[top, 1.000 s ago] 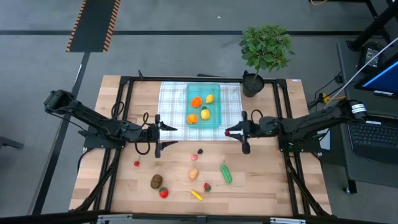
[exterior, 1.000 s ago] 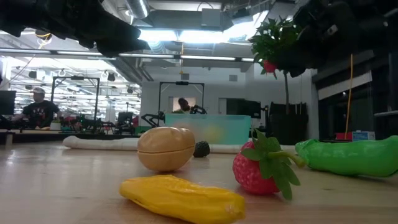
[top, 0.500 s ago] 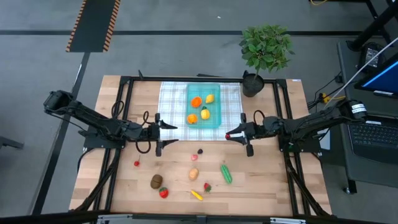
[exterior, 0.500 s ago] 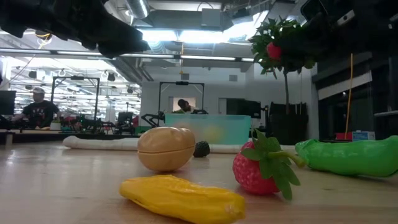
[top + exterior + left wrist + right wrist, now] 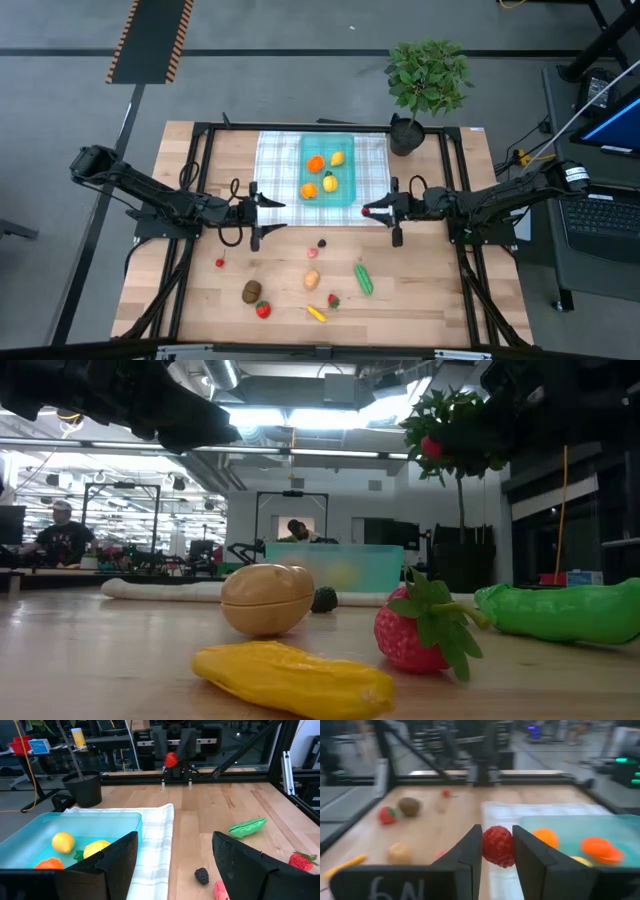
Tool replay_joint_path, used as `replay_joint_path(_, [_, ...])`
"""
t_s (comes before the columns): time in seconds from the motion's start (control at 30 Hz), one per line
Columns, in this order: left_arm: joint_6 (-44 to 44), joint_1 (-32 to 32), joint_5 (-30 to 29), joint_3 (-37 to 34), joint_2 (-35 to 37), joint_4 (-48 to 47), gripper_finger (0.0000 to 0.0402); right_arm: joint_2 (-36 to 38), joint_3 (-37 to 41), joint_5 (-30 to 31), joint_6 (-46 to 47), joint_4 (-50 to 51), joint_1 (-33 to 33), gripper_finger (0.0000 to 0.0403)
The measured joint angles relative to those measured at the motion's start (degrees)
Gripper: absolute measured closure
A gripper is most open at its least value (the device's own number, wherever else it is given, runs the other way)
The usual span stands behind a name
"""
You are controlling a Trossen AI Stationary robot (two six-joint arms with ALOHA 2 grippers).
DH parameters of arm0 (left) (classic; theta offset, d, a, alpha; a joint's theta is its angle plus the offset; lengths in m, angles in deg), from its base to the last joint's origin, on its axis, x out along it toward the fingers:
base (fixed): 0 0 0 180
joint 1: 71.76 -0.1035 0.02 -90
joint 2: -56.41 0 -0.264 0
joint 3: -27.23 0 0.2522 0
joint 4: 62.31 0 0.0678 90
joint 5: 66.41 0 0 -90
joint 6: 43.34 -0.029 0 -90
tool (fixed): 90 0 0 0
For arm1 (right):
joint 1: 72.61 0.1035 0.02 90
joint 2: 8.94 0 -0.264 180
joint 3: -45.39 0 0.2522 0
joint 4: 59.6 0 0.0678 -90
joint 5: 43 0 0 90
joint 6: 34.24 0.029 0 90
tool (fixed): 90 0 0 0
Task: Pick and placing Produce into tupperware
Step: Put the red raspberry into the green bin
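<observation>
Clenched on a small red knobbly toy berry (image 5: 497,845), right gripper (image 5: 372,211) now back nearer the shallow translucent teal plastic tupperware (image 5: 348,196), above the checked cloth's (image 5: 278,165) edge — drop likely next; left gripper (image 5: 262,211) parked, spread empty.

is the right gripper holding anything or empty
Holding: the right gripper has its fingers shut on a red berry, raised beside the tupperware.

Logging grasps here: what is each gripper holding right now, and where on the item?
The right gripper pinches a red berry across its sides. The left gripper is open, holding nothing.
</observation>
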Motion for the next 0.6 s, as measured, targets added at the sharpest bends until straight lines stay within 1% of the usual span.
replay_joint_path(0.17, [0.0, 0.0, 0.01, 0.0, 0.0, -0.01, 0.0154, 0.0, 0.0, 10.83, 0.24, 0.04, 0.0, 0.0311])
replay_joint_path(0.23, [0.02, 0.0, 0.01, 0.0, 0.01, 0.0, 0.0154, 0.0, 0.0, 14.04, 0.22, 0.07, 0.0, 0.0311])
replay_joint_path(0.5, [0.02, 0.0, 0.01, 0.0, 0.0, -0.01, 0.0154, -0.02, 0.0, 20.32, -0.53, 0.11, -0.08, 0.0311])
replay_joint_path(0.6, [0.02, 0.0, 0.01, 0.0, 0.01, -0.02, 0.0154, -0.02, 0.0, 20.81, -1.29, 0.26, -0.7, 0.0311])
